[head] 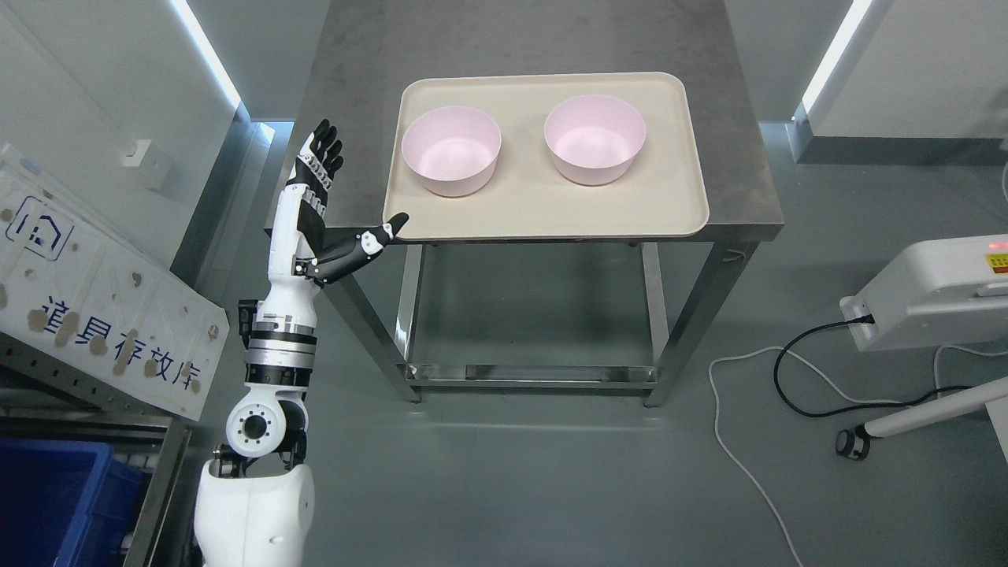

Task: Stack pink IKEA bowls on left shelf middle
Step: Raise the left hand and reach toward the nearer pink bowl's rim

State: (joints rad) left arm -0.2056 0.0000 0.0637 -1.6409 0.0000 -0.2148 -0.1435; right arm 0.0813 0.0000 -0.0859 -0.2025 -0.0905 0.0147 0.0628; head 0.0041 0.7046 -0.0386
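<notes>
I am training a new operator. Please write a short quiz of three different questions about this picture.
1. True or false: the two pink bowls, the left bowl and the right bowl, are already stacked.
2. What do the bowls stand on? A) bare table B) beige tray C) floor
3. Fill in: the left robot hand is ____, holding nothing.

Key: 1 false, they stand side by side, apart. 2 B. 3 open, its thumb tip at the tray's near left corner.

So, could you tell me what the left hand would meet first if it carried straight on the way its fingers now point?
Probably nothing: the left hand points up along the table's left edge, beside the tray; depth is unclear.
</notes>
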